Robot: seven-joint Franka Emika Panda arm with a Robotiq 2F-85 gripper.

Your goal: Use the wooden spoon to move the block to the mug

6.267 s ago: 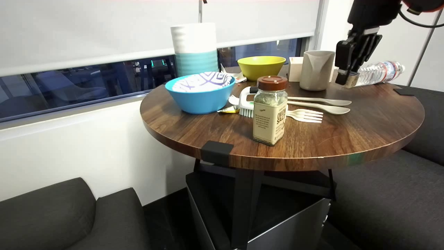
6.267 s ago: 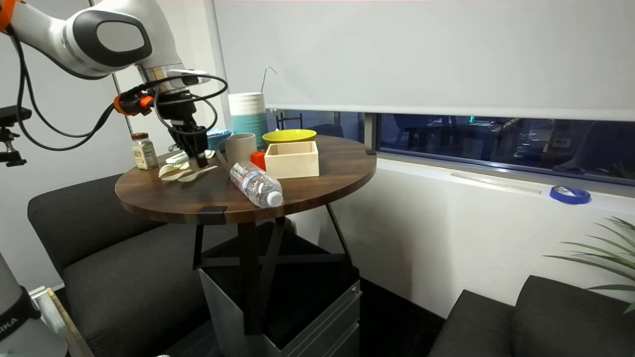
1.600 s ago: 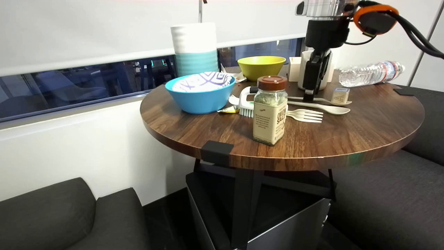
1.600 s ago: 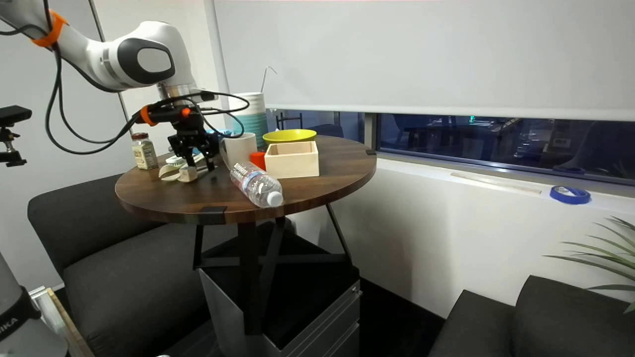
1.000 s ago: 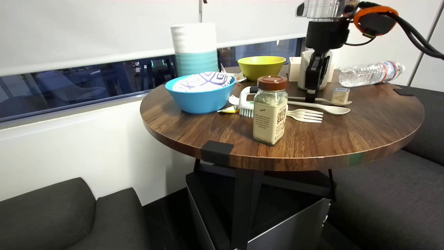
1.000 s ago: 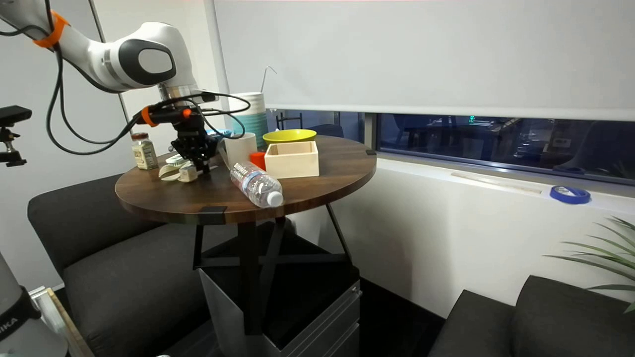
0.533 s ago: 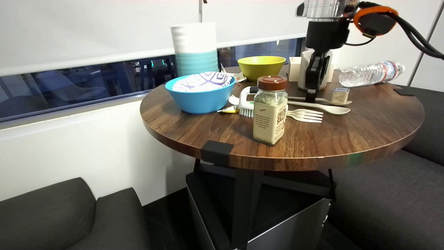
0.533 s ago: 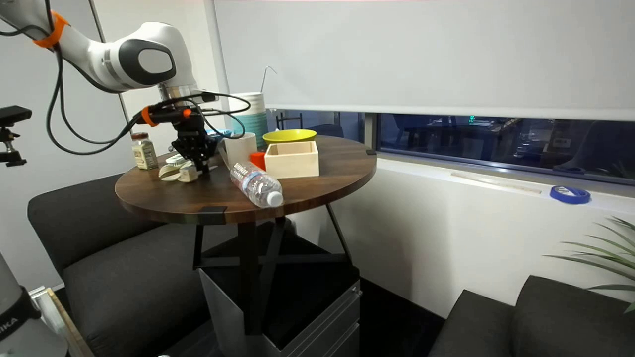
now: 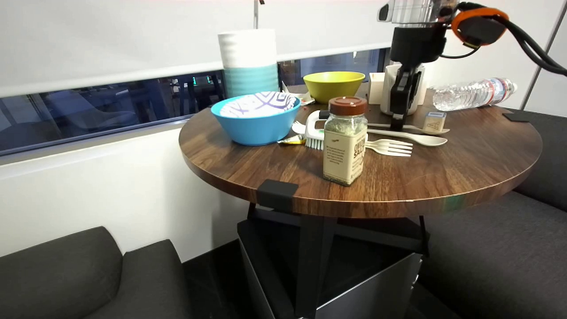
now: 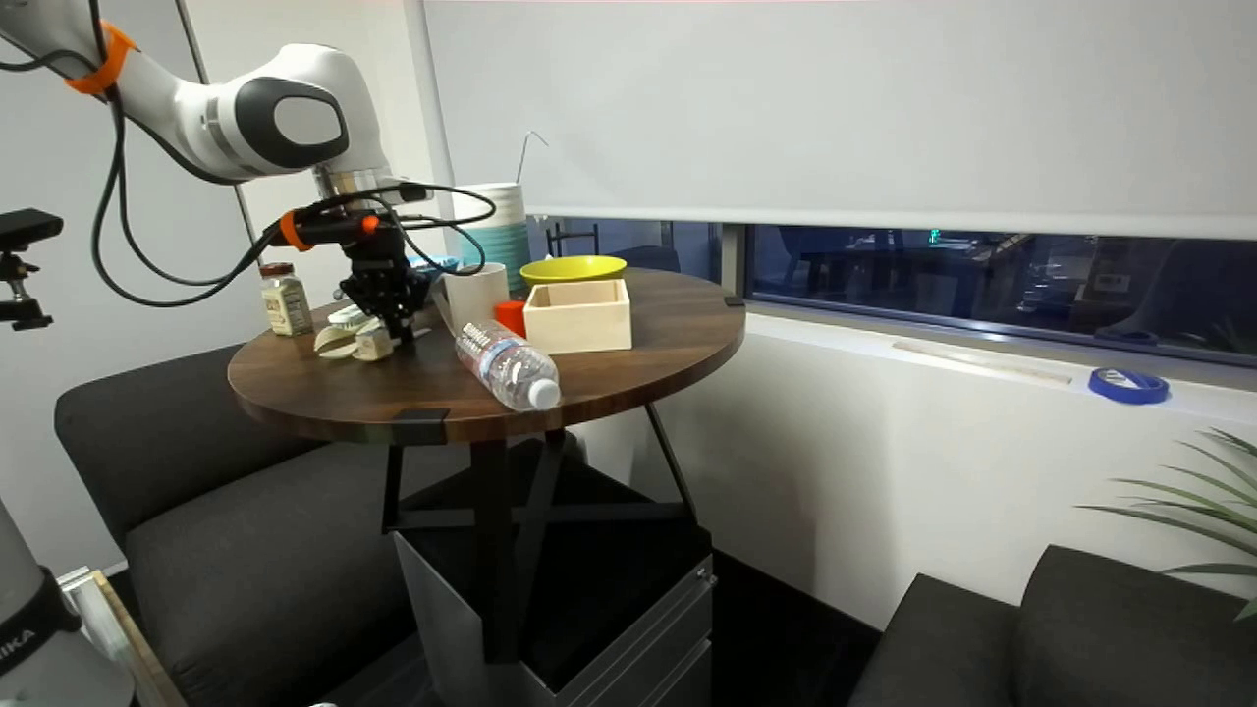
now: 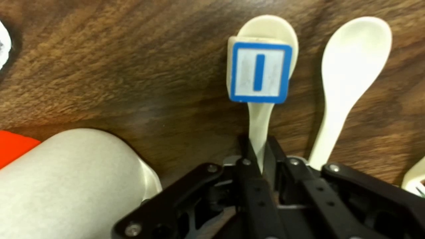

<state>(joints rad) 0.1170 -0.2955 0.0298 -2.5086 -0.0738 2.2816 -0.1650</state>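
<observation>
The small wooden block has a blue-framed letter face; the wrist view shows it resting on the bowl of the wooden spoon. The spoon lies on the table, and its handle also shows in an exterior view. My gripper is shut on the spoon's handle just behind the block, low at the table. The cream-white mug stands close beside the gripper, partly hidden by it in an exterior view; it also shows in an exterior view.
A second pale spoon lies alongside, with a fork and a white brush. A clear bottle, a red item, an open wooden box, a lidded jar and a blue bowl stand around.
Several seconds ago my gripper held the block in the air; the block now rests on the spoon. The gripper then moved to the handle and shut; the last half second shows no change.
</observation>
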